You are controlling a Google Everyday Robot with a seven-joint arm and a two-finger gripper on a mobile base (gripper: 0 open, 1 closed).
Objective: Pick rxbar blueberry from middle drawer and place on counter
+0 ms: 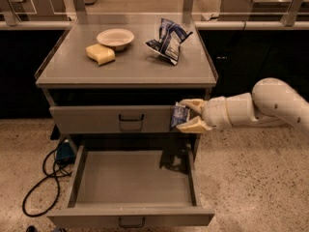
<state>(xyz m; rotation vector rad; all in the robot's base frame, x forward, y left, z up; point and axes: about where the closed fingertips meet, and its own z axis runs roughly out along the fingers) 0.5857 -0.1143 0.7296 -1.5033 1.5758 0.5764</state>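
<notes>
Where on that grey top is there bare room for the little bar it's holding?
The gripper, at the right end of the closed drawer, holds the bar. The counter is bare along its whole front edge, nearer than the sponge and snack bag. A narrower gap lies between bowl and bag. The back half is crowded.

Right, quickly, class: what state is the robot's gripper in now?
Gripper: shut on the small dark navy bar wrapper with pale print, held above the right side of the open grey metal drawer.
</notes>
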